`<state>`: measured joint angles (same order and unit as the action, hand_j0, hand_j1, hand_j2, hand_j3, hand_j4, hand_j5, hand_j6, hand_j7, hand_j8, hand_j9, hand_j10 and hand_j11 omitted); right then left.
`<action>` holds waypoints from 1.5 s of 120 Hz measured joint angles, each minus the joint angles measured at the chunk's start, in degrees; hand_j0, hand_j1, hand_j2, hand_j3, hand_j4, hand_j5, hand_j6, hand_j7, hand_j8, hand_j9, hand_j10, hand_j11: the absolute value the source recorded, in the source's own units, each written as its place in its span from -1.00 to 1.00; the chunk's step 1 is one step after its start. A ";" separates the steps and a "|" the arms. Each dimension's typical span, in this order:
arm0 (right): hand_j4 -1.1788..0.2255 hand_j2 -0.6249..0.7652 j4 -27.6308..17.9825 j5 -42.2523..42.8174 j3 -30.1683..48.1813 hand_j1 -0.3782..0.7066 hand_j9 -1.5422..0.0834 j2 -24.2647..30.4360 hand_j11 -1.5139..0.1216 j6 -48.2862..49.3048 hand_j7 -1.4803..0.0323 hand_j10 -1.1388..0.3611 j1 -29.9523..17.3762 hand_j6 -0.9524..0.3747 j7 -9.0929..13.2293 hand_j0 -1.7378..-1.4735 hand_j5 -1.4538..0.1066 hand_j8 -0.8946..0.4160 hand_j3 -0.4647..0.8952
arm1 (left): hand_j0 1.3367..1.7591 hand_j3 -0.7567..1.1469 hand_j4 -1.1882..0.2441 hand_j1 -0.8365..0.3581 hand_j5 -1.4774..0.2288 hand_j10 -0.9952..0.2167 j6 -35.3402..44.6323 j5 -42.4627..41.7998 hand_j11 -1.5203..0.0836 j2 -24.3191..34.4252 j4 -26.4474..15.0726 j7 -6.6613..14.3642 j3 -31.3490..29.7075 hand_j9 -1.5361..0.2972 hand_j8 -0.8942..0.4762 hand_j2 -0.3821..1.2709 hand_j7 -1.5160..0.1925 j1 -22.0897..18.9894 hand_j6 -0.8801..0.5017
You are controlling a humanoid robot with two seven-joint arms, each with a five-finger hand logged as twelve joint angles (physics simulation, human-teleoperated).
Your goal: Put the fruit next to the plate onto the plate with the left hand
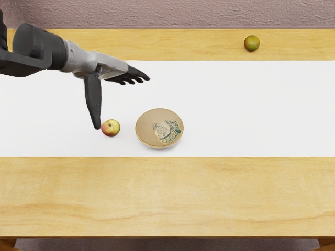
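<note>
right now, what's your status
Left hand open, near apple, empty. Right hand out of view. Apple beside plate, not on it. Nothing between them.

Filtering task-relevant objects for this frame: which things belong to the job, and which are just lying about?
In the job:
- left hand, open, holding nothing
- apple, beside the plate
- plate

Lying about:
- greenish fruit, far right corner
- white runner
- wooden table

A light wooden counter [167, 193] is filling the view, with a broad white strip [235, 110] running across it from edge to edge. A mauve wall [167, 13] is rising behind its far edge, and greyish floor [167, 244] is showing below.
</note>
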<state>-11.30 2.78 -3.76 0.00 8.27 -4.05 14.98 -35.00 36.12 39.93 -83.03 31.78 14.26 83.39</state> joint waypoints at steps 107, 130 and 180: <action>0.68 -0.10 0.03 -0.04 0.06 -0.95 0.90 0.00 0.85 -0.01 0.96 0.52 0.01 0.44 -0.01 -0.40 0.86 0.37 -0.32 | 0.52 -0.20 0.60 0.92 0.68 0.58 26.59 37.32 0.84 -5.36 -4.68 3.22 -4.16 0.62 0.25 -0.53 0.72 -19.86 0.21; 0.68 -0.10 -0.01 -0.01 0.07 -0.95 0.90 0.00 0.85 -0.01 0.96 0.52 0.01 0.44 -0.02 -0.40 0.86 0.37 -0.32 | 0.52 -0.20 0.53 0.80 0.59 0.49 29.11 40.90 0.75 -8.10 -2.04 3.22 -5.15 0.55 0.16 -0.51 0.63 -20.67 0.13; 0.68 -0.10 0.03 -0.02 0.06 -0.95 0.90 0.00 0.85 -0.01 0.96 0.52 0.01 0.44 -0.01 -0.40 0.86 0.37 -0.32 | 0.52 -0.20 0.36 0.57 0.42 0.30 29.61 41.66 0.56 -9.61 -1.64 3.22 -5.85 0.38 0.00 -0.48 0.46 -22.26 -0.03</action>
<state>-11.27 2.76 -3.70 0.00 8.26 -4.04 14.96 -5.40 77.78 30.33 -84.68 35.00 8.41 61.12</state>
